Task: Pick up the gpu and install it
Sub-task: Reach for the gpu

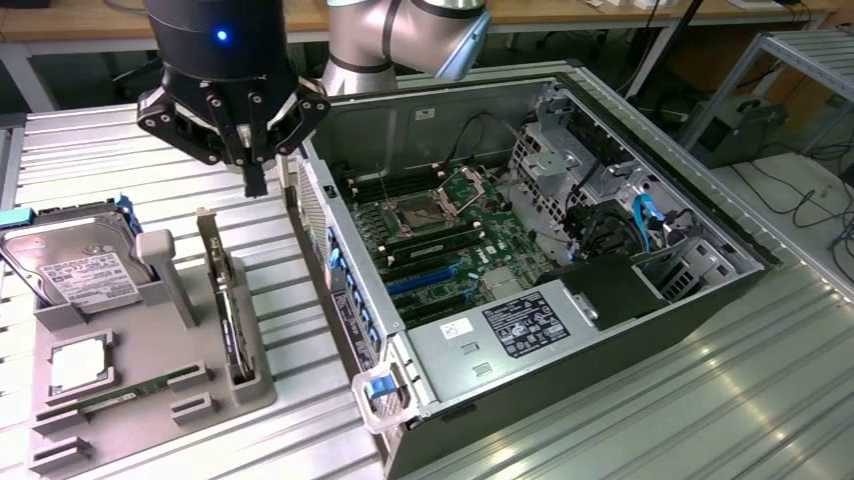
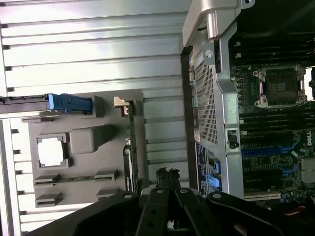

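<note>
From my seat I see the tool hanging over the ribbed table, its fingers pressed together with nothing between them; it sits above the gap between the grey tray and the open case, close to the bracket end of the gpu.

The gpu is in the tray, standing on its long edge in a narrow slot on the side nearest the case, its silver bracket at the end toward the tool; the tool does not touch it.

The tray also holds a hard drive with a white label, propped upright in its own holder at the exterior view's left; a square chip lies flat in a recess; a thin green memory stick lies in a slot beside that.

The case lies on its side with the open face up; inside I make out the motherboard with a bare socket, blue slots below it, a black box toward the exterior view's right, a grey unit with a dark label, and a blue cable by the drive bays.
</note>
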Motion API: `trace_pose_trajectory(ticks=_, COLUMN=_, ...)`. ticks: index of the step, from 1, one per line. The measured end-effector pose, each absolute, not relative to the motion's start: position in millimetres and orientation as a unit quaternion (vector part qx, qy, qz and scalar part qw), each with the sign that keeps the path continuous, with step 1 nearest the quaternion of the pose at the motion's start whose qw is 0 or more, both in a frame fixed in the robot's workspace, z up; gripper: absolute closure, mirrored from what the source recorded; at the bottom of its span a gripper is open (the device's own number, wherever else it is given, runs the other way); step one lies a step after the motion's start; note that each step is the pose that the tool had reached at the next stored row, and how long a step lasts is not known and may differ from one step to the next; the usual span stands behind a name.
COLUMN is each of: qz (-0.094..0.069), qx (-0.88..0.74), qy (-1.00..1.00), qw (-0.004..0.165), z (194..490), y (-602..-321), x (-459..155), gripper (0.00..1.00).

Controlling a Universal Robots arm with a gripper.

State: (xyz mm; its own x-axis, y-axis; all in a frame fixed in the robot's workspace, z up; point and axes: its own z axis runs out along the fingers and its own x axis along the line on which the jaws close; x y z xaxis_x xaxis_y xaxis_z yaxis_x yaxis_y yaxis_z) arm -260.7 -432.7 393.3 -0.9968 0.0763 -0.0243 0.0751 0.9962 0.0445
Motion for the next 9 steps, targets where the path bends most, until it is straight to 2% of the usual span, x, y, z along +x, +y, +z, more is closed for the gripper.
trace_pose_trajectory(ticks=9, qz=0.022, qx=0.038, qy=0.999, qw=0.013, z=393, y=-437, x=-283, gripper=0.89)
